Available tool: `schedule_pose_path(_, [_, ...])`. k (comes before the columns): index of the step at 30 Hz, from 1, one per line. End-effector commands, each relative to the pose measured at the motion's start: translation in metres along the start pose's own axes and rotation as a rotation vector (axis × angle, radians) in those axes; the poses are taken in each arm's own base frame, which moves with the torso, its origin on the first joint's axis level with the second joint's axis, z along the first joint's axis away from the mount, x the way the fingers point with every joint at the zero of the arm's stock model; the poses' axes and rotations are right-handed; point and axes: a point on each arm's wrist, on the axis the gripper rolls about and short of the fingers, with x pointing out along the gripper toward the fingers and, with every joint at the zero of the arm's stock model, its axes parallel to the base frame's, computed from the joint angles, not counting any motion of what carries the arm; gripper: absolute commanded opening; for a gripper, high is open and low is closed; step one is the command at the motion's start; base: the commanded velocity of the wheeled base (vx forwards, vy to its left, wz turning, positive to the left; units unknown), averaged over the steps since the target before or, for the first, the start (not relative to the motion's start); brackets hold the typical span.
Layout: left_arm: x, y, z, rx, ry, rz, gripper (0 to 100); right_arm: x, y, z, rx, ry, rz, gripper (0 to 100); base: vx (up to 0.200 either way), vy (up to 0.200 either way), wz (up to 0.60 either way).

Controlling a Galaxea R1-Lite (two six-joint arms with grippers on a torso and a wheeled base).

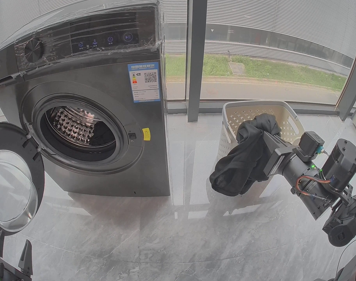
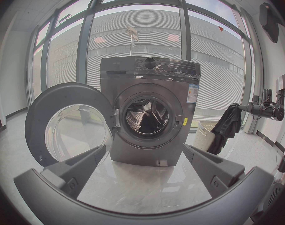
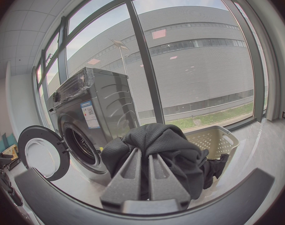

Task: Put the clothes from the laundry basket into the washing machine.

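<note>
Limp black garment (image 1: 244, 157) being clenched by right gripper (image 3: 144, 152).
Laundry basket (image 1: 260, 108) is being overhung, right of the washing machine (image 1: 107, 71); machine door (image 1: 14, 176) gaping; left gripper (image 2: 144, 147) released.

Daylight thru windows (image 1: 271, 28), floor (image 1: 186, 223) glare, fisheye wrist views (dark corners)

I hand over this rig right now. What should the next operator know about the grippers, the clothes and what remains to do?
Right gripper: shut on the black garment, which hangs from it by the laundry basket, on the side toward the washer.
Left gripper: open, holding nothing, low, facing the washing machine.
Washing machine: door swung fully open, drum free to reach.
Done: one garment lifted from the basket.
Left: carry it into the drum and release it. Whether more clothes lie in the basket cannot be told.
</note>
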Motion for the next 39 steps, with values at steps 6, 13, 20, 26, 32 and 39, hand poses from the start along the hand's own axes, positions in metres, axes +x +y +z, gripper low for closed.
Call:
schedule_pose_path(6, [-0.001, 0.0, -0.003, -0.003, -0.006, 0.0, 100, -0.002, 0.004, -0.001, 0.004, 0.003, 0.02, 0, 0.0, 0.2, 0.0])
schedule_pose_path(13, [-0.001, 0.0, -0.003, -0.003, -0.006, 0.0, 100, -0.003, 0.009, -0.002, 0.009, 0.007, 0.04, 0, 0.0, 0.2, 0.0])
schedule_pose_path(20, [-0.001, 0.0, -0.003, -0.005, -0.006, 0.0, 100, -0.007, 0.014, -0.002, 0.019, 0.007, 0.067, 0, 0.0, 0.2, 0.0])
schedule_pose_path(26, [-0.001, 0.0, -0.003, -0.005, -0.006, 0.0, 100, -0.008, 0.018, 0.0, 0.027, -0.009, 0.085, 0, 0.0, 0.2, 0.0])
schedule_pose_path(32, [-0.001, 0.0, -0.003, -0.003, -0.006, 0.0, 100, -0.008, 0.018, -0.001, 0.028, -0.008, 0.093, 0, -0.067, 0.033, 0.0])
schedule_pose_path(39, [-0.001, 0.0, -0.003, -0.006, -0.006, 0.0, 100, -0.007, 0.016, -0.002, 0.025, -0.002, 0.082, 0, -0.114, 0.0, 0.0])
